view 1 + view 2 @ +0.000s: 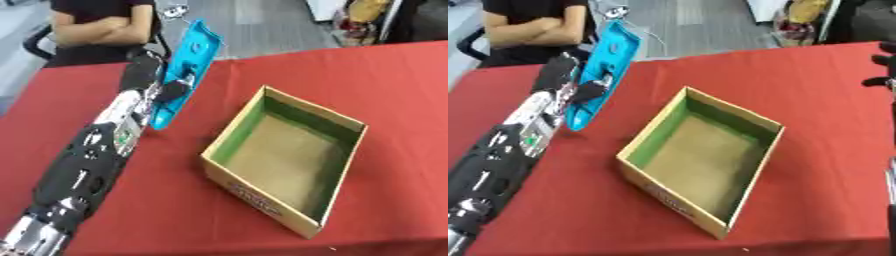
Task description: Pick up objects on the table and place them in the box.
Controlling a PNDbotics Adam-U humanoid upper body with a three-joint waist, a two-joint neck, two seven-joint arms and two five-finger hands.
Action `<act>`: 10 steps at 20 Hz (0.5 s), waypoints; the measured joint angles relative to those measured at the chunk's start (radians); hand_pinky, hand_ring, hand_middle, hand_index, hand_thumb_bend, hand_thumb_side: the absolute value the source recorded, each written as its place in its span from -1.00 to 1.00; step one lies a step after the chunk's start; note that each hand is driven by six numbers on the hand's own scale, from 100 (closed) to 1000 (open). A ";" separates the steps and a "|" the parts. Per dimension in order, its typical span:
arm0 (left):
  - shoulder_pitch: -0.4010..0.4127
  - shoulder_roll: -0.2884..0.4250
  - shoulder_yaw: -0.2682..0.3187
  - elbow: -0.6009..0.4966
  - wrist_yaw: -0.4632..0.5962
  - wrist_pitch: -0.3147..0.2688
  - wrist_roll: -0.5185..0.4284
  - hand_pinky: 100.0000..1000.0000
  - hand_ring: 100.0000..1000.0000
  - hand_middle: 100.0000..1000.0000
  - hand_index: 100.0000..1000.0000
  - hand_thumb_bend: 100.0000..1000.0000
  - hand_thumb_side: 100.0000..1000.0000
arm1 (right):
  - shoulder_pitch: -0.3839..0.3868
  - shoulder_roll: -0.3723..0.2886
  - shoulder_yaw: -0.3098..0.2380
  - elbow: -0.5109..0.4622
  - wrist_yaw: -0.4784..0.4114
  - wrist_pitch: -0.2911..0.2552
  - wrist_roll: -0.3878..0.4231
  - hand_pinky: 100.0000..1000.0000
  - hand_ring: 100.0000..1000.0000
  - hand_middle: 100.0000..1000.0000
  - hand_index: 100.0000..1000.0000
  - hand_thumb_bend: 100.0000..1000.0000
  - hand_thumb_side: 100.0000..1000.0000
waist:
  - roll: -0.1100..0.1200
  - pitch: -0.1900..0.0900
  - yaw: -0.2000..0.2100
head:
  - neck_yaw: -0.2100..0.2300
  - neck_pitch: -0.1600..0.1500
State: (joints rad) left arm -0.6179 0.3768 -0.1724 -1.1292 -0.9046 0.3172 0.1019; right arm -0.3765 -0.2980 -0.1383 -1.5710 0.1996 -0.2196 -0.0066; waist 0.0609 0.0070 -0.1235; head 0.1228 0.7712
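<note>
A long flat blue object (pixel 185 70) is held up above the red table (pixel 157 200), standing on end and tilted, to the left of the box. My left hand (pixel 168 90) is shut on its lower part, with the arm coming in from the lower left. An open cardboard box (pixel 289 157) with green inner walls sits in the middle of the table, and nothing shows inside it. Part of my right hand (pixel 883 70) shows at the right edge of the right eye view, above the table; how its fingers stand is unclear.
A person with folded arms sits at the far left edge of the table behind the blue object. Grey floor and some clutter lie beyond the far edge.
</note>
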 measured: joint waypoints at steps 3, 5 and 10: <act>0.000 0.000 0.000 -0.001 0.002 0.002 -0.003 -1.00 -1.00 -1.00 -0.87 -0.84 0.52 | 0.000 0.000 0.000 0.000 0.000 0.000 0.000 0.10 0.58 0.61 1.00 -0.22 0.89 | 0.000 0.000 0.000 | 0.000 0.000; 0.000 0.000 0.000 -0.004 0.002 0.004 -0.004 -1.00 -1.00 -1.00 -0.87 -0.84 0.52 | 0.000 0.000 0.000 0.000 0.000 0.000 0.000 0.10 0.58 0.61 1.00 -0.22 0.90 | 0.000 0.000 0.000 | 0.000 0.000; 0.000 0.000 0.000 -0.022 0.007 0.002 0.000 -1.00 -1.00 -1.00 -0.87 -0.85 0.52 | 0.000 0.000 0.000 0.000 0.000 0.000 0.000 0.10 0.58 0.61 1.00 -0.22 0.90 | 0.000 0.000 -0.001 | 0.000 0.000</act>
State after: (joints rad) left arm -0.6179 0.3768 -0.1725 -1.1517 -0.8974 0.3197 0.1015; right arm -0.3765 -0.2980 -0.1383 -1.5710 0.1996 -0.2195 -0.0067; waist 0.0609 0.0069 -0.1245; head 0.1228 0.7712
